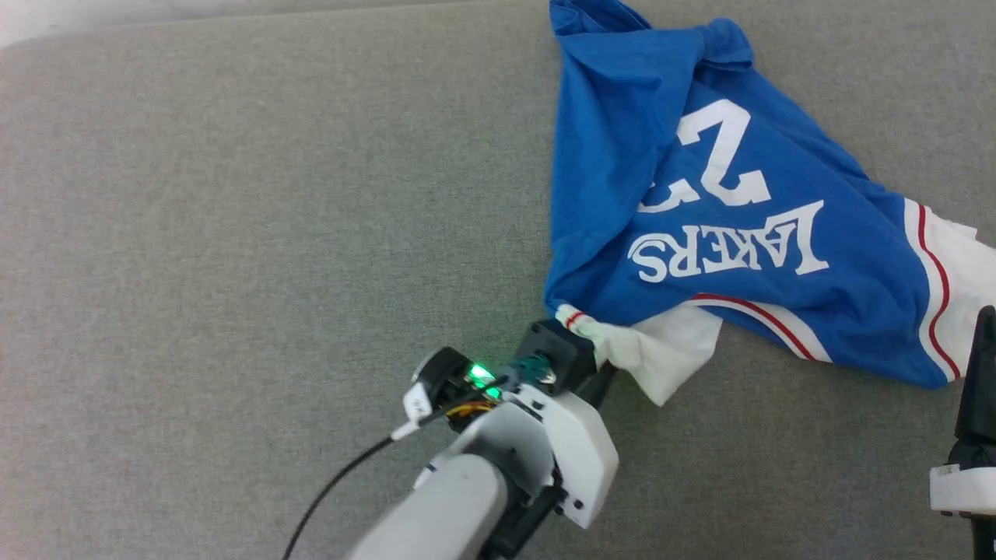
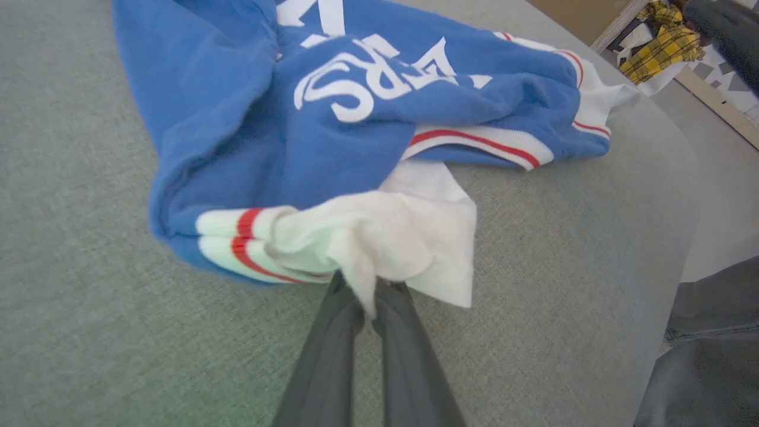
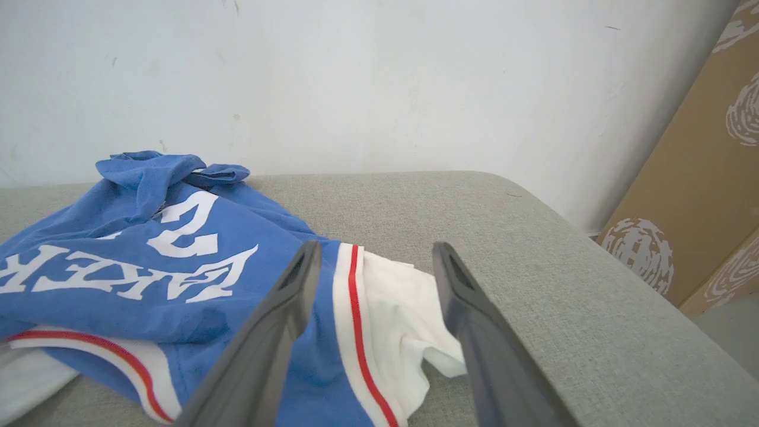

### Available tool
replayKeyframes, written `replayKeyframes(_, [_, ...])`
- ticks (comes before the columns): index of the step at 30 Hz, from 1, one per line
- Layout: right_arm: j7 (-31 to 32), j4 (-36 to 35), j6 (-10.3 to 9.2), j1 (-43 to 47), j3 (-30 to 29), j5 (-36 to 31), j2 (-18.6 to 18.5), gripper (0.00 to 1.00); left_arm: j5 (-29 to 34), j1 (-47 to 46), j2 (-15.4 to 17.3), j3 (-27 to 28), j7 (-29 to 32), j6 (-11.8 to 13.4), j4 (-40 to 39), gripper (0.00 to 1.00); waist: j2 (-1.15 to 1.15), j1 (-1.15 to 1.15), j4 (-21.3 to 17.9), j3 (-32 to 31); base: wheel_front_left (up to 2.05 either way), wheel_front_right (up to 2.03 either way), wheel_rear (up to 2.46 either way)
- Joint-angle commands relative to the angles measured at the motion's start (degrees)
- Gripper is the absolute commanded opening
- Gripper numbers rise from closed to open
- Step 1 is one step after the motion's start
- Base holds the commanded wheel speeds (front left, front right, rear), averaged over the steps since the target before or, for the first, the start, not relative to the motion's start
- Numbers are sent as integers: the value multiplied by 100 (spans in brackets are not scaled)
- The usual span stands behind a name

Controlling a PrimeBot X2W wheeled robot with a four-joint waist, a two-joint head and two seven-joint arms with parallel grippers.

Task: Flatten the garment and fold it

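Note:
The garment [image 1: 700,233], a royal-blue T-shirt with white "LAKERS" and "23" facing up, lies crumpled on the right half of the grey padded surface. My left gripper [image 1: 601,359] is at its near-left corner, shut on the bunched white sleeve [image 2: 379,237] beside the red-and-white striped trim. In the left wrist view the two dark fingers [image 2: 332,332] meet with white cloth pinched between them [image 2: 369,292]. My right gripper [image 3: 376,252] stands open over the other white sleeve [image 3: 403,308] at the garment's [image 3: 118,279] right end, holding nothing. One of its dark fingers [image 1: 982,365] rises at the right edge.
The grey upholstered surface [image 1: 233,233] stretches wide to the left of the shirt. Its rounded right edge [image 3: 593,237] drops off near a white wall [image 3: 356,77] and printed brown cardboard [image 3: 711,178]. A yellow plaid cloth [image 2: 658,47] lies beyond the far corner.

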Motion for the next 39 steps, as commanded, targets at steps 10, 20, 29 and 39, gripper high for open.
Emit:
replayKeyframes(10, [-25,-26,-4,45,-43,-130,16,100,-728,814,628,922,-122,380,-1249,0,-1,0,302,-527,0,0,0])
replayKeyframes(20, [111,-166,-4,153,-75,-182,16,100,-1538,2295,1900,2700,158,1040,-2061,0,-1,0,448,-613,0,0,0])
replayKeyframes(29, [231,-195,-4,134,-44,-201,16,100,-2056,2656,1555,2789,-104,886,-1415,100,-1,0,452,-574,0,0,0])
replayKeyframes(39, [241,-174,-4,112,-38,-185,16,100,-1685,2450,1834,3195,-589,1093,-2434,100,-1,0,414,-527,0,0,0])
